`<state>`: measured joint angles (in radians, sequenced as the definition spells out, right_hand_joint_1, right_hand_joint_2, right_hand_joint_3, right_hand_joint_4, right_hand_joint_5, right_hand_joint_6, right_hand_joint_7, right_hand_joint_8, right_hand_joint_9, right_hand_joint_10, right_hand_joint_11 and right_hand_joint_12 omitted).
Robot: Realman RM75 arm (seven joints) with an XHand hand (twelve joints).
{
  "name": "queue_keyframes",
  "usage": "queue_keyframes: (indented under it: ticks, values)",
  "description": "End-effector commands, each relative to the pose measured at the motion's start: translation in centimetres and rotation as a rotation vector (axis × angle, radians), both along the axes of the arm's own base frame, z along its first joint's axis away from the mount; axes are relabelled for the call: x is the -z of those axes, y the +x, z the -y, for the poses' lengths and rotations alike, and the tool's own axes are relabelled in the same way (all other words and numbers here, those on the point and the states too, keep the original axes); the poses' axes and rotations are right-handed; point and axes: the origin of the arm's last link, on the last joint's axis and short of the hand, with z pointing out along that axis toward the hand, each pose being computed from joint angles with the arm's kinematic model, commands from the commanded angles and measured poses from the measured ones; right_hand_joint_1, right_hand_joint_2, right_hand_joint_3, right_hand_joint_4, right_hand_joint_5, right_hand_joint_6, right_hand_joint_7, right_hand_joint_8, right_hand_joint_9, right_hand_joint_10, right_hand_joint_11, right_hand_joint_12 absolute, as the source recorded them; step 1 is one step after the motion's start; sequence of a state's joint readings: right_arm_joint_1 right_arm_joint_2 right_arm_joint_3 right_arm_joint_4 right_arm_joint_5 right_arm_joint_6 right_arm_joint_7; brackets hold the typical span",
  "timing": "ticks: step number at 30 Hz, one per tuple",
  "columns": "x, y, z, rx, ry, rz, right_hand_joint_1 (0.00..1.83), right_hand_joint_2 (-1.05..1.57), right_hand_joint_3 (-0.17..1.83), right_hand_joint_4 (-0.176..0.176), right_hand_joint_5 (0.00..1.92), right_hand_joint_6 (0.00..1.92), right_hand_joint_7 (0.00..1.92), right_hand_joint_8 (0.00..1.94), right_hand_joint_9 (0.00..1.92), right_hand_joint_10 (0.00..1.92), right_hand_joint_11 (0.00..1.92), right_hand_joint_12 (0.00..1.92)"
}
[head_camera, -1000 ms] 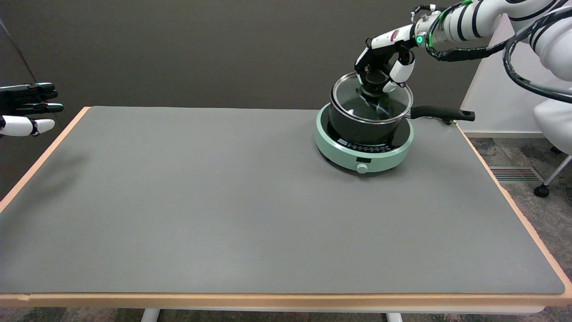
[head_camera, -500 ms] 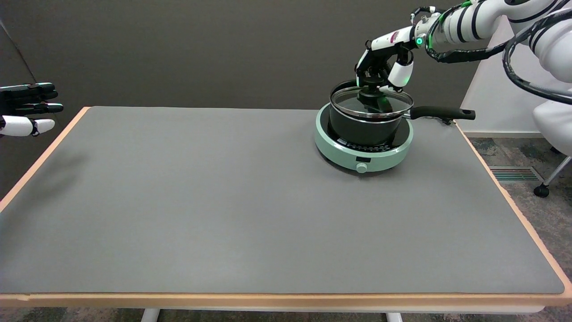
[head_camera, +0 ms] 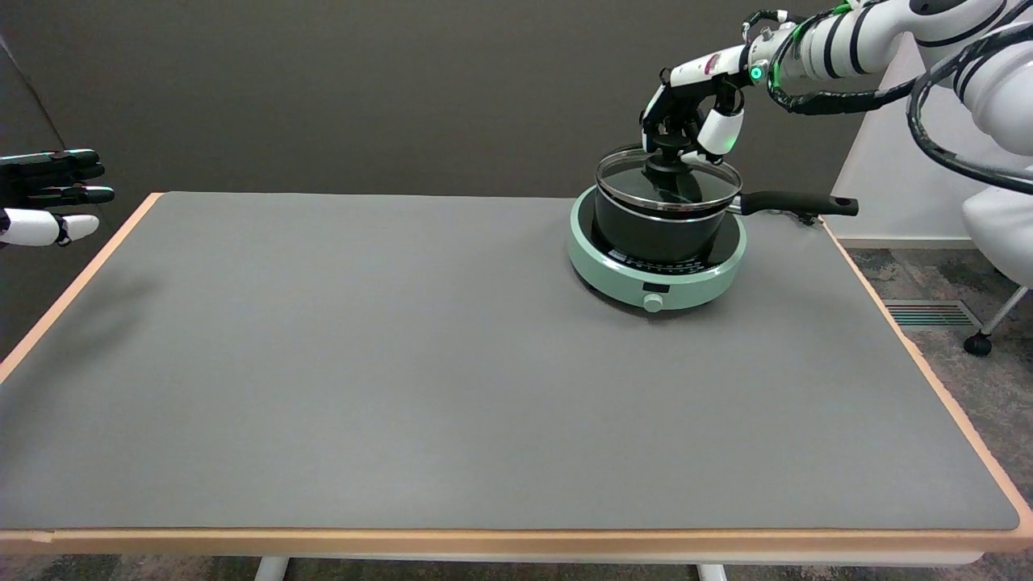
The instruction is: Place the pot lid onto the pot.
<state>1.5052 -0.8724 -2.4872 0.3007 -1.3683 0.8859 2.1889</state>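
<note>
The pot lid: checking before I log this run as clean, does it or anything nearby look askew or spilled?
One thing stands out. The pot lid sits tilted on the pot, the right hand at its knob; no spill shows.

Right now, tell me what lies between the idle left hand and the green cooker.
In the head view, only bare grey table mat lies between the left hand and the green cooker. The pot sits on the cooker itself.

We find the pot (head_camera: 658,226) on the cooker (head_camera: 655,270) at the table's (head_camera: 403,363) one o'clock; lid (head_camera: 668,182) on the pot, handle (head_camera: 795,204) pointing to three o'clock.
</note>
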Motion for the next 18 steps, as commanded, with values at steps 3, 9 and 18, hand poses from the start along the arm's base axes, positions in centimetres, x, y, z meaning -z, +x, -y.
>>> queue_keyframes:
  ticks: [3,9,18]
  values:
    - [-0.7,-1.1,-0.1,-0.028,-0.035,0.025,1.12,0.64,0.95,0.176,0.71,0.61,0.89,0.52,0.84,1.01,0.56,1.52]
    - [-1.0,-1.9,-0.4,-0.017,-0.042,0.034,1.12,0.64,0.94,0.176,0.71,0.61,0.89,0.52,0.85,1.0,0.56,1.52]
    - [-1.4,-1.8,-0.4,-0.039,-0.056,0.037,1.12,0.64,0.94,0.176,0.71,0.62,0.89,0.52,0.85,1.0,0.57,1.52]
